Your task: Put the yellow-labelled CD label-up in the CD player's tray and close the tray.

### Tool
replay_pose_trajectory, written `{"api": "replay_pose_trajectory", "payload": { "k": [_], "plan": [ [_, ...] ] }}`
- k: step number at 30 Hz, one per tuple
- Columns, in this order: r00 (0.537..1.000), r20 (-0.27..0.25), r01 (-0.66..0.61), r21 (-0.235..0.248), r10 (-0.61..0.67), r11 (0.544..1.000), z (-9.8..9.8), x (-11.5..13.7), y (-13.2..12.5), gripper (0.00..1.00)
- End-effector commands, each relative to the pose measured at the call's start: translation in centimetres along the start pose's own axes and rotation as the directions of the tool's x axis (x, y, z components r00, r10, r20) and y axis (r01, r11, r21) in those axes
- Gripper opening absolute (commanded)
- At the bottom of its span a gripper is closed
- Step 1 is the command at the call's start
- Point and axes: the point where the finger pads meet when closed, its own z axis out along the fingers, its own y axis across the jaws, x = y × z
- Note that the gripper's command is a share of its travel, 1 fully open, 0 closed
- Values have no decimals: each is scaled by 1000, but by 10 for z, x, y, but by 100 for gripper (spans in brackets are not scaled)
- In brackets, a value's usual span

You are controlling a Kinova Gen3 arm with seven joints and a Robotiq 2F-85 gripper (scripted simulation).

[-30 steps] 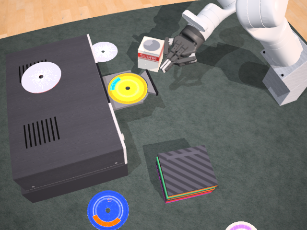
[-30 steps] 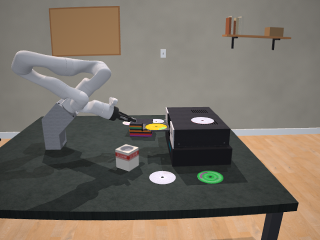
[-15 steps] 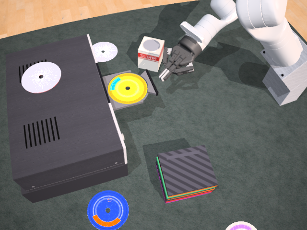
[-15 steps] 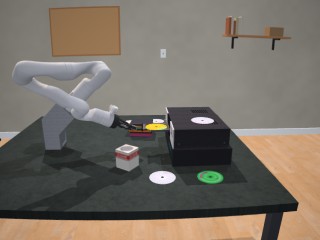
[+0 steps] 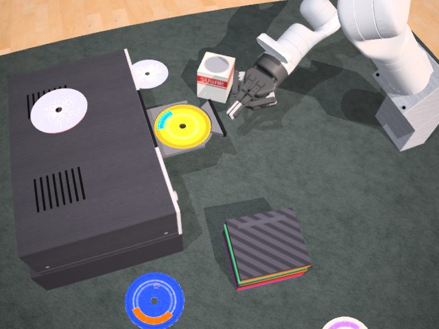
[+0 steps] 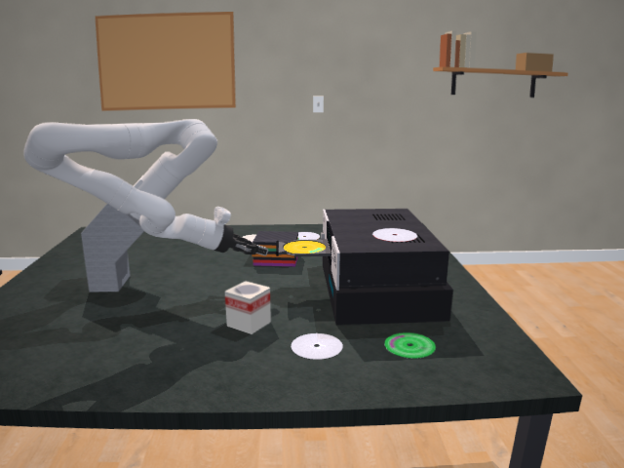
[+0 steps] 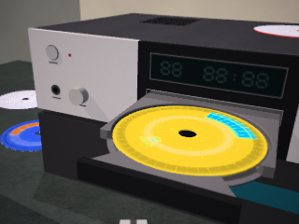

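In the top view we see the yellow-labelled CD lying label-up in the round recess of the open tray, left of the frame's upper centre. The tray juts from the dark CD player, which fills the left side. Our jaws are closed with nothing between them, near the tray's front edge.

Beside the jaws, at upper centre, we find a white sugar box with a red band; nothing stands between the fingertips and the tray front. A white disc lies on the dark surface left of the box, and another white disc rests on the player's top. A stack of cases stands at lower centre, well apart from the tray, with a blue disc at the bottom left. In the exterior view we spot a green disc at lower right, near the player.

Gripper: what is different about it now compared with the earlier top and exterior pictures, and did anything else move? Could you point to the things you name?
The gripper (image 5: pixel 234 110) (image 6: pixel 265 250) has come down and moved toward the front of the open tray (image 5: pixel 217 120) (image 6: pixel 280 248) (image 7: pixel 159 189). Nothing was visibly taken hold of or let go; its fingers are shut on nothing. The yellow-labelled CD (image 5: pixel 193 136) (image 6: pixel 297 248) (image 7: pixel 187 159), CD player (image 5: pixel 116 149) (image 6: pixel 393 266) (image 7: pixel 89 42) and sugar box (image 5: pixel 214 90) (image 6: pixel 248 314) stayed put.
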Motion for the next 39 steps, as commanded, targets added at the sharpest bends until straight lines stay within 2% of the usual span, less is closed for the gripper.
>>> {"api": "replay_pose_trajectory", "payload": {
  "k": [1, 39],
  "plan": [
    [1000, 0, 1, 0, -1, 1000, 0, 0, 0, 10],
    [1000, 0, 0, 0, 0, 1000, 3, 2, 1, 10]
  ]
}}
